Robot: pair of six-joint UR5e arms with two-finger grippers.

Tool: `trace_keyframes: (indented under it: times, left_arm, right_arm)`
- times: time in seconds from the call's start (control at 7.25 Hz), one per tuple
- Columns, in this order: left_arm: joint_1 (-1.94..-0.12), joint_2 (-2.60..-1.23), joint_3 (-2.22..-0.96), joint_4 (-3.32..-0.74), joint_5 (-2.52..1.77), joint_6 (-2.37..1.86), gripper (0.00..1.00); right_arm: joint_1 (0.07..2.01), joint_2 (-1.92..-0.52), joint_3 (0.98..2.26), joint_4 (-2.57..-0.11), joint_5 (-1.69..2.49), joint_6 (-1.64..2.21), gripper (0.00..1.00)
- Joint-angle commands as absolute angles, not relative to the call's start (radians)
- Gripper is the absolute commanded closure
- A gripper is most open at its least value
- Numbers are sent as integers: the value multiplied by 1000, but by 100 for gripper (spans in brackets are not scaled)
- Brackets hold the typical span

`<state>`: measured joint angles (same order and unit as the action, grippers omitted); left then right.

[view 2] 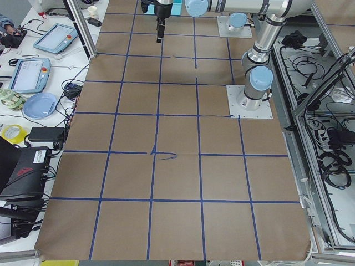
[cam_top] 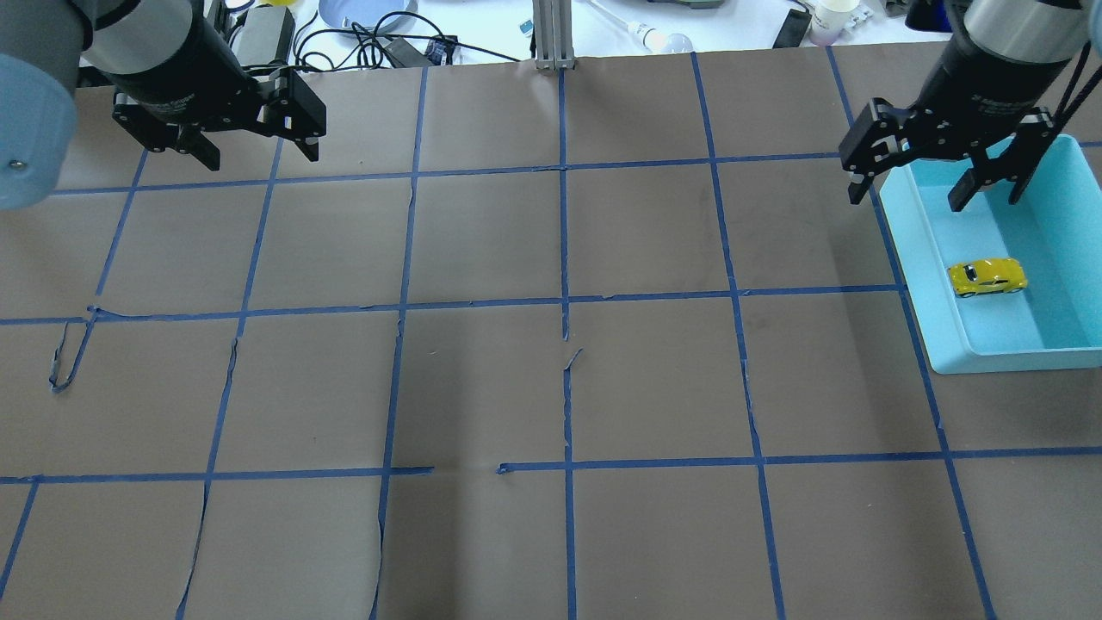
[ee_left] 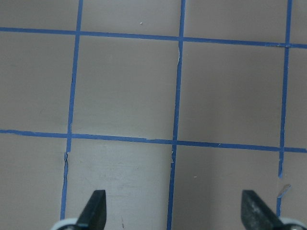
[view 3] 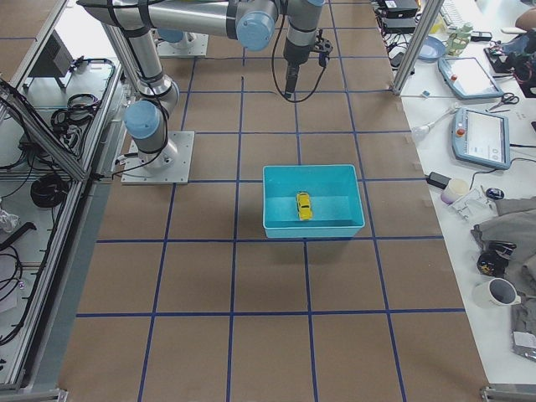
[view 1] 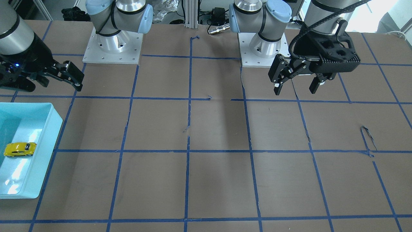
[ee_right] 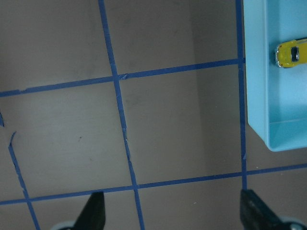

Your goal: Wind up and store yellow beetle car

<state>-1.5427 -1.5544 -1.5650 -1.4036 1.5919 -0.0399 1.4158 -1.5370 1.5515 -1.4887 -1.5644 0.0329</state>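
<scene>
The yellow beetle car point(cam_top: 987, 277) lies on its wheels inside a light-blue bin point(cam_top: 913, 258) at the table's right end, with nothing touching it. It also shows in the front view as the car point(view 1: 20, 149) in the bin point(view 1: 48, 141), in the right side view as the car point(view 3: 303, 206), and at the top right of the right wrist view as the car point(ee_right: 291, 52). My right gripper point(cam_top: 904, 200) hangs open beside the bin's near left corner, apart from the car. Far off at the back left, my left gripper point(cam_top: 263, 157) is open and holds nothing.
Brown paper with a blue tape grid point(cam_top: 564, 310) covers the table. Both arm bases point(view 1: 112, 48) stand along the robot's edge. Cables, a plate and cups lie beyond the far edge point(cam_top: 379, 26). Tablets and tools sit on the side benches point(view 3: 481, 134).
</scene>
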Motion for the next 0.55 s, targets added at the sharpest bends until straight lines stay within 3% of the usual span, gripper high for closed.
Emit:
trace_keyframes:
  times: [0.0,0.41]
  left_arm:
    - [-1543,-1554,-1568,-1404,1585,-40,0]
    - [-1546,-1555,-1568,-1402,1592,-40,0]
  right_arm:
    - [1497,-1537,1558,-1517,-1562,130,0]
    - [1522,-1539,1583,-1519,-1563,127,0]
